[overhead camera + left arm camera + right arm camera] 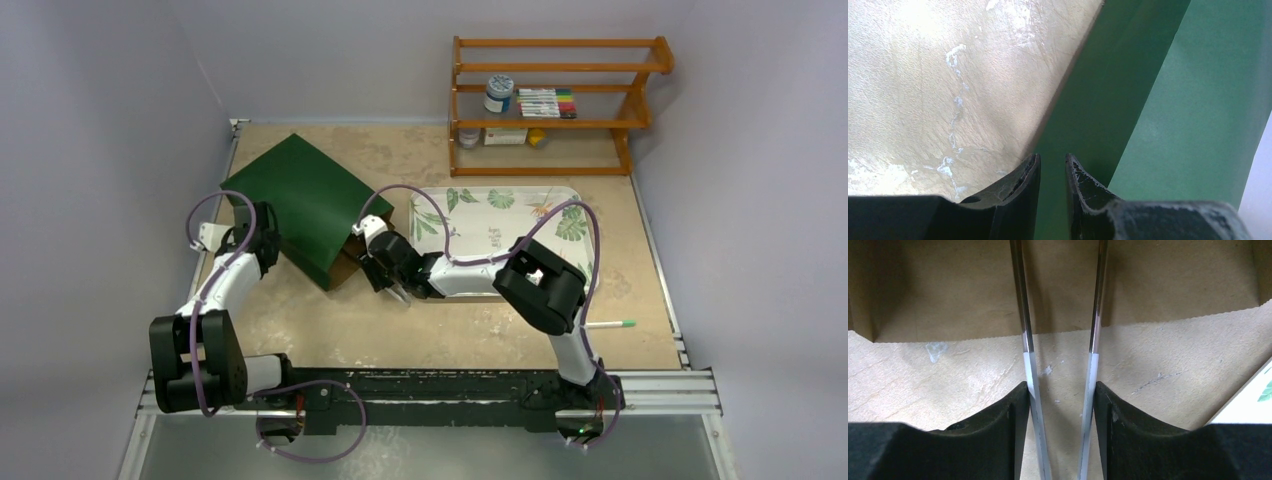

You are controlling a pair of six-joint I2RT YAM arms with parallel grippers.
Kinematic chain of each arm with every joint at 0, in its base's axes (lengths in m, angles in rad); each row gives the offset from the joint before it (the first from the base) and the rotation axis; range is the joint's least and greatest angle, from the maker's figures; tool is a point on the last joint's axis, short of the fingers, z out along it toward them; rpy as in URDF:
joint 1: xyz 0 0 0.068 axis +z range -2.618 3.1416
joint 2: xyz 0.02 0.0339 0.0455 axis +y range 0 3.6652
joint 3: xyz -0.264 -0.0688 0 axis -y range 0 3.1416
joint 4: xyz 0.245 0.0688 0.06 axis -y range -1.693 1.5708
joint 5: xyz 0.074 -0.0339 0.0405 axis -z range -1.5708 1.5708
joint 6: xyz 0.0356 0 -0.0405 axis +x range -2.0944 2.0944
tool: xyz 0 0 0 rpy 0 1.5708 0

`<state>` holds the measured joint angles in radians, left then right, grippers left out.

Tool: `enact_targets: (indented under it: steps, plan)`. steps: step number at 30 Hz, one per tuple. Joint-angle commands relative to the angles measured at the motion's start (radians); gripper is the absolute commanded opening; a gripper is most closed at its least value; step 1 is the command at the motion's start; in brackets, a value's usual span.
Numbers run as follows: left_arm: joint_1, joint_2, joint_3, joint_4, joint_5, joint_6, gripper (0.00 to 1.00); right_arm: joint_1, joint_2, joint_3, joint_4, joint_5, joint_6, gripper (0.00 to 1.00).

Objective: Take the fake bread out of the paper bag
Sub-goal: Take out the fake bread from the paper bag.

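The paper bag (300, 195) lies on its side at the table's left, dark green outside, with its brown mouth facing right. My left gripper (264, 236) is at the bag's left edge. In the left wrist view its jaws (1052, 157) stand a narrow gap apart with the green paper (1148, 100) in the gap. My right gripper (386, 262) sits just outside the mouth, part open around a pair of metal tongs (1025, 340). The tongs' two arms are spread and reach into the brown inside of the bag (1158, 280). The fake bread is hidden.
A leaf-patterned tray (500, 192) lies right of the bag, its corner showing in the right wrist view (1254, 399). A wooden shelf (555, 100) with jars and markers stands at the back right. A white pen (610, 324) lies near the front right.
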<state>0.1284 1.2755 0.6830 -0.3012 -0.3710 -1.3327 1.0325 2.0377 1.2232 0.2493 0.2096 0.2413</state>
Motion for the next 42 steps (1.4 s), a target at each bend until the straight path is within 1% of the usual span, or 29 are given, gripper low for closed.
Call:
enact_targets:
  steps: [1, 7, 17, 24, 29, 35, 37, 39, 40, 42]
  plan:
    - [-0.005, 0.005, 0.016, 0.030, -0.017, 0.032, 0.24, -0.004, 0.010, 0.031, 0.030, -0.047, -0.047, 0.51]
    - [-0.004, 0.023, 0.021, 0.041, -0.017, 0.042, 0.24, -0.001, 0.007, 0.029, 0.066, -0.061, -0.087, 0.51]
    - [-0.004, 0.063, 0.011, 0.078, -0.014, 0.037, 0.24, 0.022, 0.000, -0.012, 0.103, -0.078, -0.090, 0.51]
    - [-0.004, 0.090, 0.021, 0.084, -0.017, 0.042, 0.24, 0.023, 0.045, 0.076, 0.067, -0.075, -0.087, 0.52]
    - [-0.004, 0.099, 0.027, 0.088, -0.013, 0.048, 0.24, 0.008, 0.058, 0.103, 0.073, -0.050, -0.068, 0.52]
    - [-0.004, 0.107, 0.020, 0.092, -0.006, 0.067, 0.24, 0.001, 0.081, 0.150, 0.072, -0.068, -0.080, 0.52]
    - [-0.004, 0.106, 0.015, 0.090, -0.003, 0.075, 0.24, 0.001, 0.083, 0.156, 0.087, -0.077, -0.089, 0.51]
    - [-0.004, 0.103, 0.012, 0.087, -0.002, 0.082, 0.24, 0.000, 0.087, 0.164, 0.090, -0.087, -0.101, 0.47]
    - [-0.004, 0.101, 0.008, 0.086, -0.002, 0.084, 0.24, 0.000, 0.088, 0.166, 0.091, -0.092, -0.106, 0.43]
    - [-0.004, 0.095, 0.003, 0.087, 0.000, 0.087, 0.24, -0.001, 0.081, 0.161, 0.094, -0.096, -0.111, 0.33]
